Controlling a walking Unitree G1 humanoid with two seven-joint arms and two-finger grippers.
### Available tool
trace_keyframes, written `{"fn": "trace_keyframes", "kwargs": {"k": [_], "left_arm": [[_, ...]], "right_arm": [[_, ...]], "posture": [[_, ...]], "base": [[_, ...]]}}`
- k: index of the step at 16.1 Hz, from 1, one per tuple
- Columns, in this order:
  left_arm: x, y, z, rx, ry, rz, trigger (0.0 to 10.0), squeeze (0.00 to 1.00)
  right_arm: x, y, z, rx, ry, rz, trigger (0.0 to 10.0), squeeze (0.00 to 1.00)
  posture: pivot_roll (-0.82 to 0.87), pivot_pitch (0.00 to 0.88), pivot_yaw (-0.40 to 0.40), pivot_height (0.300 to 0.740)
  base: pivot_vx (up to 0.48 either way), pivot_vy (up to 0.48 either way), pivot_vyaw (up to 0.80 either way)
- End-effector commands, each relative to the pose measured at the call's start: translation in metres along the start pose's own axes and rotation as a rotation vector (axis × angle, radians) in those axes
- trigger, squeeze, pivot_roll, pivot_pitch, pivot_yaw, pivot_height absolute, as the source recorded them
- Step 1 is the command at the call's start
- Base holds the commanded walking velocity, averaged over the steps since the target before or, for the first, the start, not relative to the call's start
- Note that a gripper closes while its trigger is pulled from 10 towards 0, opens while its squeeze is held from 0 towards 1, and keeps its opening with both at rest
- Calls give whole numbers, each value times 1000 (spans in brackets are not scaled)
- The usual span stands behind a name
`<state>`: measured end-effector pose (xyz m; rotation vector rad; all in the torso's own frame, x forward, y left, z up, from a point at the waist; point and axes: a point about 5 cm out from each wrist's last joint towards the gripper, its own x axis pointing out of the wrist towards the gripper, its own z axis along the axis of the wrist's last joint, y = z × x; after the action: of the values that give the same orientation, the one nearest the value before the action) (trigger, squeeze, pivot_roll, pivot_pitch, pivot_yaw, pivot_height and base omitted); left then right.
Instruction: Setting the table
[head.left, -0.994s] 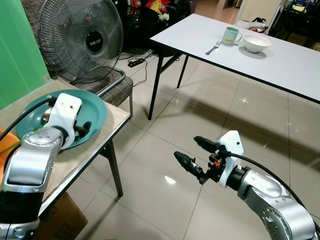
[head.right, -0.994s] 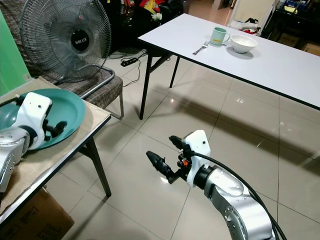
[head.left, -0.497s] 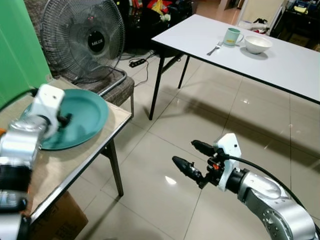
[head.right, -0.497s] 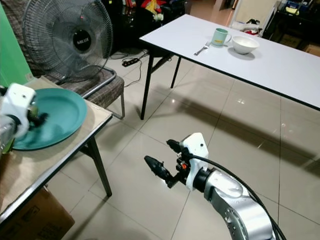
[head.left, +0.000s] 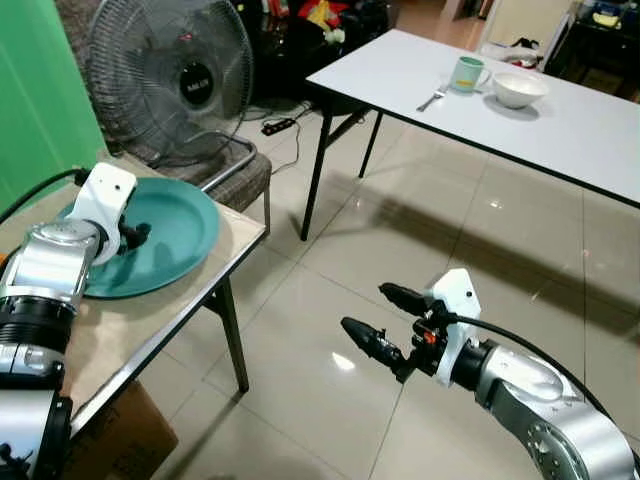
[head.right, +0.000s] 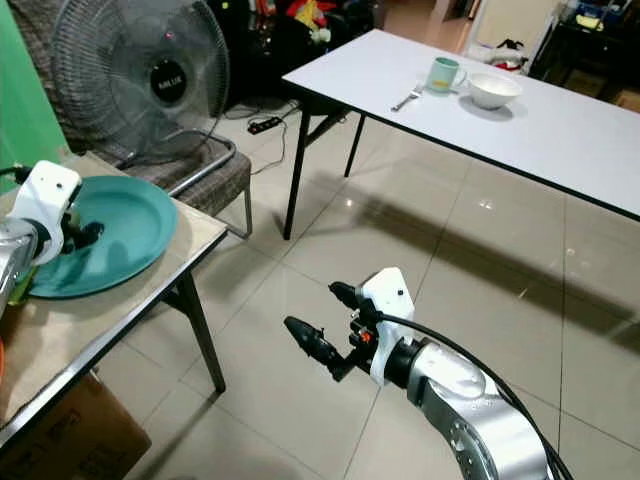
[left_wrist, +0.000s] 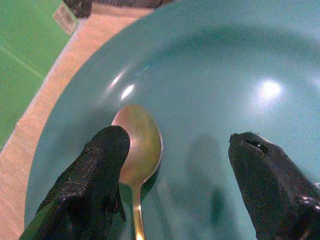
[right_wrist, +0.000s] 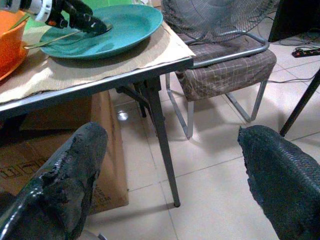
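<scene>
Nearest, my right tool (head.left: 383, 323) hangs idle over the floor, fingers spread and empty. To my left, my left tool (left_wrist: 175, 165) has drawn back a little across the teal plate (head.left: 175, 235) on the near counter (head.left: 140, 325); its fingers are parted beside the gold spoon (left_wrist: 137, 150), nothing grasped yet. Farther off, the white counter (head.left: 590, 125) holds mug (head.left: 465, 72), fork (head.left: 428, 97) and bowl (head.left: 520, 88).

The one piece of writing sits on the dark hub of the fan (head.left: 192, 82) — pale letters, reading "MILUX". Nothing else carries a legible label.
</scene>
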<state>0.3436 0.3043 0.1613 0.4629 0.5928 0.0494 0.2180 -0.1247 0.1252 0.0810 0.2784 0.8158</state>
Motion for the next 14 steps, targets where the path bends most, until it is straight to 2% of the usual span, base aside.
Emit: {"fn": "trace_keyframes", "kwargs": {"k": [1,3,5,8,9,10,11,14], "left_arm": [[2,2,0,11,15,21,10000,0],[3,4,-4,28,53,26,9608,0],[3,6,-7,53,93,40,4902,0],[3,8,-8,60,113,42,4510,0],[3,9,-8,82,131,38,2353,0],[4,8,-9,82,140,31,941,0],[4,8,-10,78,143,30,0,0],[6,7,-15,36,169,16,0,0]], "right_arm": [[-2,0,1,-10,7,10,10000,0],[-2,1,1,-13,14,21,10000,0],[-2,1,1,-17,18,24,10000,0],[-3,0,1,-21,23,26,10000,0],[-3,1,1,-20,26,30,10000,0],[-3,1,0,-19,27,34,10000,0],[-3,2,0,-18,27,36,10000,0],[-4,4,0,-6,31,61,10000,0]], "posture": [[-33,0,-63,740],[-33,0,-64,740],[-32,0,-65,740],[-32,0,-65,740],[-29,0,-70,740],[-30,0,-69,740],[-30,0,-69,740],[-33,0,-65,740]], "base": [[0,0,0],[0,0,0],[0,0,0],[0,0,0],[0,0,0],[0,0,0],[0,0,0],[0,0,0]]}}
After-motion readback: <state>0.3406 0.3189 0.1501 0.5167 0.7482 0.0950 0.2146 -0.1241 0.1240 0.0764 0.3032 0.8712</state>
